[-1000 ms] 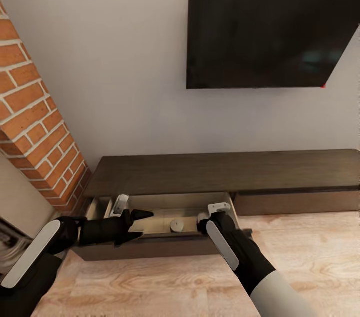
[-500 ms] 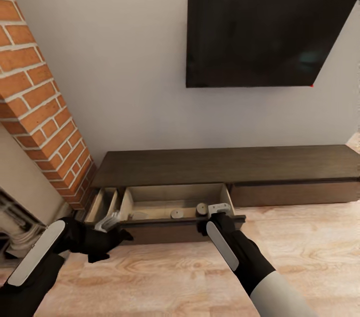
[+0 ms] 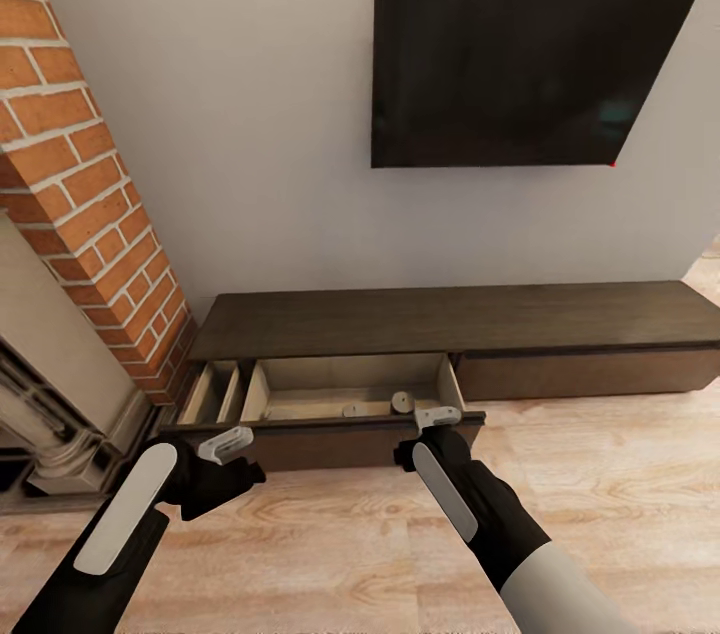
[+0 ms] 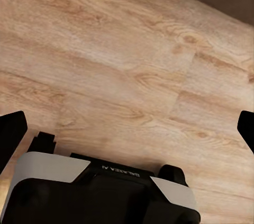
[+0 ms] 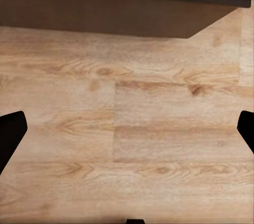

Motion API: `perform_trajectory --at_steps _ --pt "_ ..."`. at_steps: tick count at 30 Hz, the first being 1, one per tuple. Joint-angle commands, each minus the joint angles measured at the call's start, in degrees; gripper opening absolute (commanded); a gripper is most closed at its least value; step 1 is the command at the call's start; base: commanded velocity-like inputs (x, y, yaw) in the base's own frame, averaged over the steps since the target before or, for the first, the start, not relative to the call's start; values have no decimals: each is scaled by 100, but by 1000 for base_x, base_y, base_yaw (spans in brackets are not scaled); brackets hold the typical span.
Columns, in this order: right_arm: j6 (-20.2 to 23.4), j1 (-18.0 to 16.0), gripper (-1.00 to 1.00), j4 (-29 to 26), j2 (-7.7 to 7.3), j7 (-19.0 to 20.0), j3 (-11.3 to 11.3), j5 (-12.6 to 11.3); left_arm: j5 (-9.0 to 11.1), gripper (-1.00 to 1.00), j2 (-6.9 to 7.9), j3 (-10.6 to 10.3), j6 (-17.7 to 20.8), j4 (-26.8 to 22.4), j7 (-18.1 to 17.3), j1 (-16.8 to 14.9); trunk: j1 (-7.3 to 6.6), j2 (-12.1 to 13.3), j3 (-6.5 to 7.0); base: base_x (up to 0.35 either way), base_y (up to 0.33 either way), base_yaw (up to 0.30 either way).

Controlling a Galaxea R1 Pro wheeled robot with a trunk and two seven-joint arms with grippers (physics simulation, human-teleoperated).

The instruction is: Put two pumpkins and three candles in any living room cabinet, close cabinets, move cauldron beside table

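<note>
The cabinet (image 3: 450, 319) runs along the wall, its left drawer (image 3: 300, 384) pulled out with the pale inside showing. Two small tan candles (image 3: 403, 402) lie on the drawer floor toward its right end. My left gripper (image 3: 235, 459) hangs open over the floor just in front of the drawer's left end; its dark fingertips (image 4: 10, 134) stand wide apart with only floorboards between them. At the right corner of the drawer front my right gripper (image 3: 432, 422) is open too. The brown drawer front (image 5: 121, 7) lies just beyond its fingertips (image 5: 10, 134).
A narrow side compartment (image 3: 210, 392) is open left of the drawer. A brick column (image 3: 80, 164) and a stone fireplace surround (image 3: 50, 394) stand at the left. A dark TV (image 3: 520, 64) hangs above the cabinet. Wooden floor (image 3: 600, 494) stretches to the right.
The view has pulled back from the cabinet. My left gripper has come out from over the open drawer and down in front of it. The right gripper stays at the drawer's front corner.
</note>
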Motion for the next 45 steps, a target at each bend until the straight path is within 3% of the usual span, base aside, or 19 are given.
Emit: perform_trajectory --at_steps 1,27,29,32,33,34,35,36,37,38,39,40,41,45 --pt "10 -5 100 -7 -1 -59 10 -57 48 100 3 -6 16 -11 57 -5 22 -45 -24 -49 0 0" --pt "-189 -5 100 -36 8 -80 34 14 -21 100 71 -20 -53 140 42 1 593 -1088 -491 -3 0 0" --pt "-228 -5 100 -11 8 -73 34 18 -366 100 46 -20 -76 332 21 1 637 -1168 -527 0 0 0" --pt "-373 6 100 -17 -8 -64 28 22 -1473 100 -6 -111 -487 581 -339 0 703 -1288 -580 0 0 0" --pt "-645 15 100 12 -18 -54 36 16 -2076 100 -19 -270 -894 763 -813 1 725 -1328 -598 0 0 0" --pt "-763 18 100 22 -21 -51 49 14 -2261 100 -22 -337 -1043 841 -1010 2 747 -1369 -616 0 0 0" --pt "-1119 26 100 63 -29 -46 114 9 -2783 100 -23 -553 -1489 1143 -1645 3 768 -1409 -634 0 0 0" --pt "-1332 45 100 102 -32 -43 175 7 -3095 100 -25 -676 -1781 1399 -2044 5 790 -1449 -652 0 0 0" --pt "-1428 56 100 136 -31 -43 212 7 -3241 100 -27 -722 -1929 1549 -2222 4 812 -1489 -670 0 0 0" --pt "-1712 74 100 305 -29 -41 342 13 -3635 100 -32 -812 -2374 2035 -2646 5 834 -1529 -688 0 0 0" --pt "-1821 78 100 375 -29 -41 393 13 -3740 100 -34 -829 -2526 2195 -2755 6 856 -1569 -706 0 0 0" --pt "-2204 81 100 606 -29 -36 570 10 -3959 100 -47 -866 -2980 2638 -2989 9 878 -1609 -724 0 0 0" --pt "-2490 82 100 785 -25 -34 710 8 -4050 100 -73 -880 -3275 2902 -3087 10 900 -1649 -742 0 0 0" --pt "-3802 80 100 1612 -13 -32 1284 1 -4231 100 -237 -943 -4193 3770 -3341 11 988 -1810 -814 0 0 0"
